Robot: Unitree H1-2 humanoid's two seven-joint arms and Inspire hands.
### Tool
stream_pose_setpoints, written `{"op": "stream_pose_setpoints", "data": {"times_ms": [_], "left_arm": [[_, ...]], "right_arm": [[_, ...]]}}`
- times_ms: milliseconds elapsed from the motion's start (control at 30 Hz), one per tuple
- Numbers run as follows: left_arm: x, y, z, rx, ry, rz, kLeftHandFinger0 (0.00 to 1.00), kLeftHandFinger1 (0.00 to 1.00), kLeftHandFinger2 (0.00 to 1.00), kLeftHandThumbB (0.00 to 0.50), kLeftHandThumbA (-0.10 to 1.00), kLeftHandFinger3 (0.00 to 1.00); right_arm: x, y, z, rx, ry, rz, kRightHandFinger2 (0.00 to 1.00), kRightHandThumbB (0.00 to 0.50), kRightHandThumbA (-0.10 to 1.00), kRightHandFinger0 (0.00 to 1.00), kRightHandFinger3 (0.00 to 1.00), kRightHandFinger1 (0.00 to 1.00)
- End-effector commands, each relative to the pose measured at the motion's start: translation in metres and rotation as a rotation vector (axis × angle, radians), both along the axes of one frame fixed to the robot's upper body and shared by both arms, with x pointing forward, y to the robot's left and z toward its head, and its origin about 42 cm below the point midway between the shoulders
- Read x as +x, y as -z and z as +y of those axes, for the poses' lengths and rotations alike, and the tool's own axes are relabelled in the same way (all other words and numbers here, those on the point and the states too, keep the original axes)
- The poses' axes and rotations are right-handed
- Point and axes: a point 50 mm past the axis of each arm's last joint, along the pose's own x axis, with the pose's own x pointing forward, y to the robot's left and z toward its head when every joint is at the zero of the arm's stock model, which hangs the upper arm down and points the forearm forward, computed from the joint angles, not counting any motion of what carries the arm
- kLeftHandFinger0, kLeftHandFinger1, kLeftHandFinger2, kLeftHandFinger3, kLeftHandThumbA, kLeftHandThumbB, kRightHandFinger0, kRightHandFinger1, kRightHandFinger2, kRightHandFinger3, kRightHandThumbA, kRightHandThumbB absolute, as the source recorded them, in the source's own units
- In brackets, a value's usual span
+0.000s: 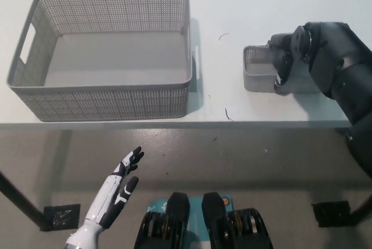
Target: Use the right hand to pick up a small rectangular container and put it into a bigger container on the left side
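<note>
The white left hand (pixel 119 188) hangs at lower left below the tabletop (pixel 232 4) edge, fingers spread and holding nothing. Above it on the white tabletop stands the big grey basket (pixel 104 95), perforated walls, a handle slot in its left end, nothing inside. Right of it lies bare tabletop with a couple of small dark specks. Further right sits the small basket (pixel 258 71), near the front edge and well apart from the big one; only its left part shows. The black right hand (pixel 285 63) covers the rest, fingers and thumb astride the small basket, the thumb outside its front wall, but whether they actually grip it cannot be told.
</note>
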Motion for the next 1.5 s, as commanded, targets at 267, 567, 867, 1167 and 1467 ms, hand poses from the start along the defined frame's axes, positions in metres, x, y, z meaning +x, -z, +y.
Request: {"op": "stream_pose_setpoints", "data": {"times_ms": [267, 567, 867, 1167, 1467], "left_arm": [[0.011, -0.020, 0.006, 0.027, 0.021, -0.095, 1.00, 1.00, 1.00, 0.237, 1.00, 1.00], [0.012, -0.018, 0.004, 0.029, 0.019, -0.092, 1.00, 1.00, 1.00, 0.238, 1.00, 1.00], [0.012, -0.018, 0.004, 0.033, 0.031, -0.091, 1.00, 1.00, 1.00, 0.225, 1.00, 1.00], [0.005, -0.014, -0.001, 0.025, 0.040, -0.069, 1.00, 1.00, 1.00, 0.228, 1.00, 1.00], [0.005, -0.015, -0.001, 0.021, 0.065, -0.054, 1.00, 1.00, 1.00, 0.233, 1.00, 1.00]], "right_arm": [[0.017, -0.092, -0.005, 0.192, -0.064, -0.656, 0.65, 0.219, -0.10, 0.02, 0.61, 0.30], [0.012, -0.201, 0.029, 0.287, -0.209, -0.885, 0.87, 0.180, -0.10, 0.02, 0.84, 0.51], [-0.007, -0.255, 0.094, 0.293, -0.390, -1.007, 0.95, 0.174, -0.10, 0.11, 1.00, 0.60], [-0.028, -0.249, 0.180, 0.297, -0.522, -0.969, 0.75, 0.198, -0.10, 0.00, 0.78, 0.35], [-0.046, -0.213, 0.240, 0.317, -0.582, -0.902, 0.87, 0.225, -0.10, 0.00, 0.78, 0.45]]}}
